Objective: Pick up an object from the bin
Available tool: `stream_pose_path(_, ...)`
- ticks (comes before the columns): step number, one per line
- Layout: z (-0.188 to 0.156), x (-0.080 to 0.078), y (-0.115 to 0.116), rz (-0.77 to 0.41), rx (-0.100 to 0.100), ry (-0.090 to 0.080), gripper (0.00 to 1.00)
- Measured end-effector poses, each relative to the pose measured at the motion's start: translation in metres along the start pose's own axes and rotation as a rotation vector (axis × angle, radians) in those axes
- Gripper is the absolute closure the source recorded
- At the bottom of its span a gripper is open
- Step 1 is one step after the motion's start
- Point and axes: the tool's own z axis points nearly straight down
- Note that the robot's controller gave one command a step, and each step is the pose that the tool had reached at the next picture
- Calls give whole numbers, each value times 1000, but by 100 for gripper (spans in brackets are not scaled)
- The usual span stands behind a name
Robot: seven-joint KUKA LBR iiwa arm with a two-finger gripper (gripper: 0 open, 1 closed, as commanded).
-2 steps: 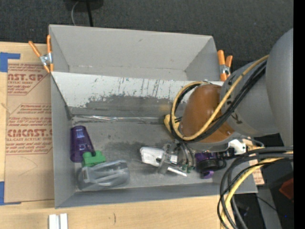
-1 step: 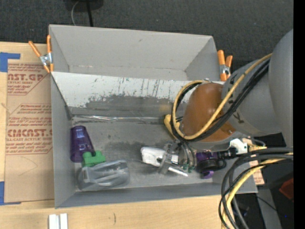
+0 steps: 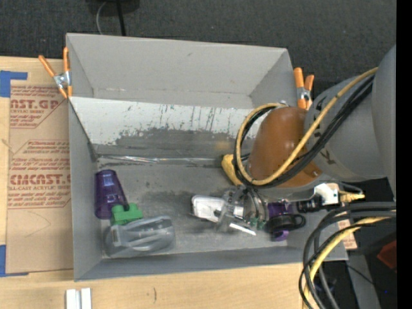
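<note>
My gripper [image 3: 237, 212] is low over the bin floor, right of the middle and near the front wall. A small white object [image 3: 205, 206] lies flat on the floor and touches the gripper's left side. Its right end is hidden under the gripper. A purple and black item [image 3: 280, 221] lies just to the right of the gripper, partly under the arm's cables. Part of a yellow thing [image 3: 228, 166] shows behind the gripper, at the foot of the back wall.
In the bin's left front corner lie a purple cup [image 3: 106, 192], a small green piece [image 3: 125, 212] and a clear plastic container [image 3: 141, 234] on its side. The arm with its orange cover and cables hangs over the right part of the bin.
</note>
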Motion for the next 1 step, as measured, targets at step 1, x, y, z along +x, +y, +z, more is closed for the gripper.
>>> stream_pose_path(1, -9, -1, 0, -1, -1, -4, 100)
